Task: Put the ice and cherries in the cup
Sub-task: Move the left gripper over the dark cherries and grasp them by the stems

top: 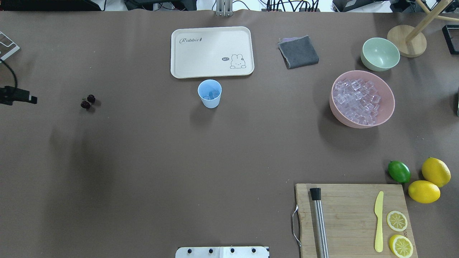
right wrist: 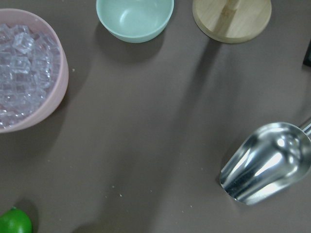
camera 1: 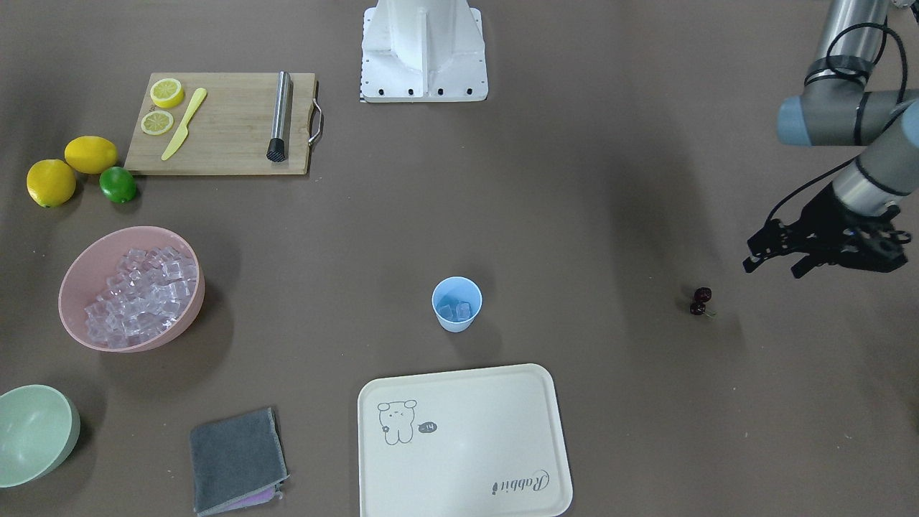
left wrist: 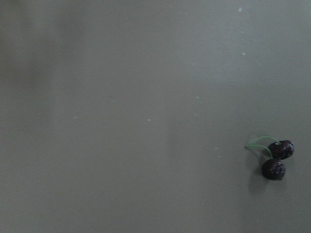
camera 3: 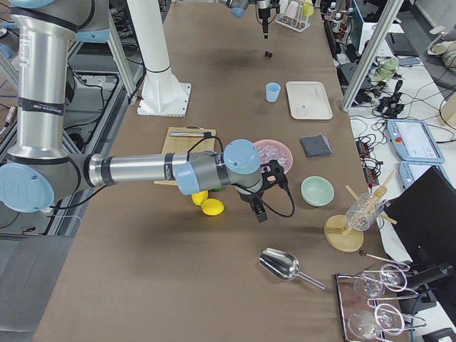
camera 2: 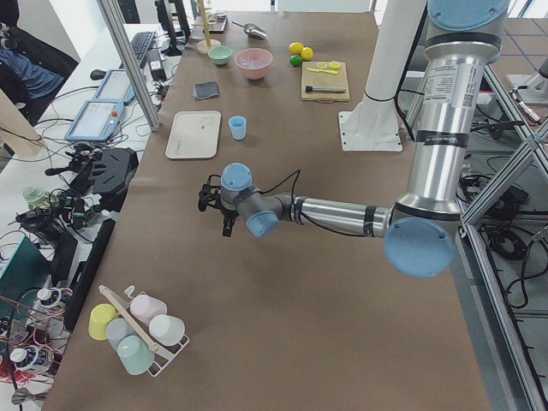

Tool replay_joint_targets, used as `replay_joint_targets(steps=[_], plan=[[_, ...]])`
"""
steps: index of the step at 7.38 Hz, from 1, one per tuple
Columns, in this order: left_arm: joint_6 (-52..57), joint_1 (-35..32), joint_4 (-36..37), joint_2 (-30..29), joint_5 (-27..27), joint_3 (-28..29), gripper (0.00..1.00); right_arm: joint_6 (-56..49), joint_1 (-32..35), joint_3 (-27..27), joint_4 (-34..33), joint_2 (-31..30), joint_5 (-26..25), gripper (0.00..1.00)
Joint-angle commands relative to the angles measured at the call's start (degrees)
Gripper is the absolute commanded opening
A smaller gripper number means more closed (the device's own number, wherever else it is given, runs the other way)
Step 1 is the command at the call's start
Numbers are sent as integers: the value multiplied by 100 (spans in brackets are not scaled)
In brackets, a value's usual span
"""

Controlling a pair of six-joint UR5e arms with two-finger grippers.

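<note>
- One cream tray (camera 1: 502,459).
- Two bowls: the pink bowl (camera 1: 72,287) heaped with ice (camera 1: 143,291), the pale green bowl (camera 1: 36,431) empty.
- Left gripper (camera 1: 774,267): fingers spread, holding nothing, near the cherries.
- Right gripper (camera 3: 258,210): fingers spread.
- One cup (camera 1: 456,319), just beside the tray, a few cubes inside.
- Two cherries (camera 1: 701,301) on the table (camera 1: 574,179), well apart from the cup.

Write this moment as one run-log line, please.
ice: few cubes in cup, most in pink bowl | cherries: on table, outside cup | left pincer: open, empty, apart from cherries | right pincer: open
</note>
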Motion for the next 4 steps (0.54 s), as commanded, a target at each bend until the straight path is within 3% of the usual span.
replay_joint_targets(steps=[1, 2, 3, 4], plan=[[39, 527, 640, -889, 491, 459, 92, -464, 239, -80, 10, -242, -30, 99], [39, 546, 649, -908, 501, 522, 76, -502, 309, -106, 10, -286, -56, 99], [39, 599, 649, -1013, 510, 575, 51, -528, 345, -124, 10, -286, -100, 99], [48, 617, 640, -953, 510, 567, 47, -554, 354, -141, 10, -278, -109, 99]])
